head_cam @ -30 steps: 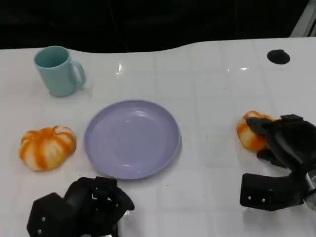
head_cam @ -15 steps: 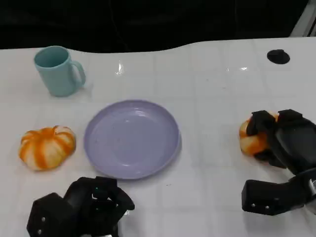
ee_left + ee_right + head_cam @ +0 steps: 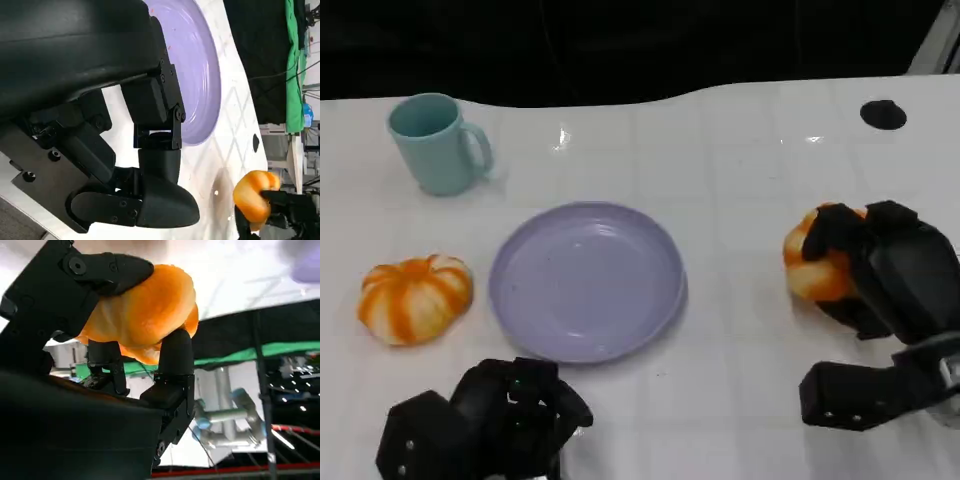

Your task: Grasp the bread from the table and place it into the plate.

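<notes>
White tiled tabletop (image 3: pixel 750 180) fills my head view, with a dark backdrop behind its far edge. On my screen the lavender plate (image 3: pixel 586 281) sits near the middle of the table, bare inside. My right hand (image 3: pixel 880 270) is off to the right of it, fingers wrapped over an orange-and-white bread roll (image 3: pixel 812 262); the black fingers cross the top and far side of the roll. From the right wrist camera I see the same bread (image 3: pixel 145 310) pinched between a finger (image 3: pixel 172 352) on one side and the opposing fingers on the other, so that hand has a firm hold of it. I can't tell from the head view whether the roll is touching the table. It is well apart from the plate.

My left hand (image 3: pixel 485 425) rests low at the near left, fingers curled in with nothing in them. The left wrist camera shows those fingers (image 3: pixel 155 115) bent beside the plate (image 3: pixel 200 75), and the held bread (image 3: pixel 252 195) further off.

A second striped bread roll (image 3: pixel 415 298) lies on the table just left of the plate, apart from it. A teal mug (image 3: pixel 435 143) stands upright at the far left, and a small black round mark (image 3: pixel 883 114) sits at the far right.
</notes>
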Robot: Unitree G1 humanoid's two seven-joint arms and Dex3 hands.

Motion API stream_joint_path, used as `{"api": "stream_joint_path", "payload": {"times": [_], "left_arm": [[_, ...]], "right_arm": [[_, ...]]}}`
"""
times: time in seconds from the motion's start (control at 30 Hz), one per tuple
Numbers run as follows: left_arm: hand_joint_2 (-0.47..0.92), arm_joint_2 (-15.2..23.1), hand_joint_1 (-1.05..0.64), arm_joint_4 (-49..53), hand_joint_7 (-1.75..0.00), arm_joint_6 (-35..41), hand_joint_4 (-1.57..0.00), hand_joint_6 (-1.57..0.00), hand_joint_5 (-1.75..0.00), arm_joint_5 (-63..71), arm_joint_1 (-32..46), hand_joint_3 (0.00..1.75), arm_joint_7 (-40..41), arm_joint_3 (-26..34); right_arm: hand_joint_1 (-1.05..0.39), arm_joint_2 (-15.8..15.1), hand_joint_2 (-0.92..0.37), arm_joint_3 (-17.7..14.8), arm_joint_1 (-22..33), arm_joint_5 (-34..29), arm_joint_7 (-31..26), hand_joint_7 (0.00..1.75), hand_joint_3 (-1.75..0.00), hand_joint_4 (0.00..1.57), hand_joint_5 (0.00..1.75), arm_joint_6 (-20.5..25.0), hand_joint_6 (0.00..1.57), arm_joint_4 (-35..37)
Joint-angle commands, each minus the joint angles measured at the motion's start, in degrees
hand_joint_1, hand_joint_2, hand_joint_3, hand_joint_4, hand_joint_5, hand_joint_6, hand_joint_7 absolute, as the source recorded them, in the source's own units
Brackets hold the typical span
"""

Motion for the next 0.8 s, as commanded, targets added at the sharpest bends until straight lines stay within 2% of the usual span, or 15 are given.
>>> {"api": "stream_joint_path", "payload": {"times": [0.03,0.27,0.4,0.5,0.67,0.8], "left_arm": [[0.52,0.4,-1.05,-0.5,-0.76,0.2,-1.54,-1.40,-1.15,0.2,0.4,0.73,0.7,0.2],[0.52,0.2,-1.05,-0.5,-0.75,0.3,-1.55,-1.40,-1.14,-0.1,0.4,0.72,0.5,0.3],[0.52,0.0,-1.05,-0.7,-0.75,0.4,-1.55,-1.40,-1.14,-0.1,0.4,0.72,0.6,0.2],[0.52,0.0,-1.05,-0.5,-0.75,0.2,-1.55,-1.40,-1.14,0.2,0.4,0.73,0.7,0.1],[0.52,-0.1,-1.05,-0.3,-0.74,-0.4,-1.56,-1.40,-1.14,0.5,0.5,0.73,0.8,0.0],[0.52,-0.2,-1.05,-0.4,-0.75,-0.2,-1.56,-1.40,-1.14,0.7,0.5,0.74,1.0,-0.2]], "right_arm": [[-0.13,-0.8,-0.26,-0.8,0.2,1.4,-0.5,1.75,-1.41,1.02,1.75,-2.8,0.78,-4.5],[-0.18,0.5,-0.24,-1.2,0.7,2.4,3.0,1.75,-1.51,1.02,1.75,-4.7,0.77,-12.8],[-0.17,2.1,-0.23,-1.8,1.3,4.3,8.4,1.75,-1.54,1.04,1.75,-4.5,0.78,-17.8],[-0.16,4.4,-0.21,-1.9,1.3,5.8,13.1,1.71,-1.55,1.04,1.75,-4.4,0.80,-20.8],[-0.16,8.0,-0.20,-1.8,1.2,8.2,20.4,1.63,-1.52,1.02,1.75,-4.6,0.82,-22.6],[-0.15,10.3,-0.19,-1.7,0.8,8.6,22.6,1.62,-1.50,1.00,1.75,-5.2,0.82,-21.4]]}}
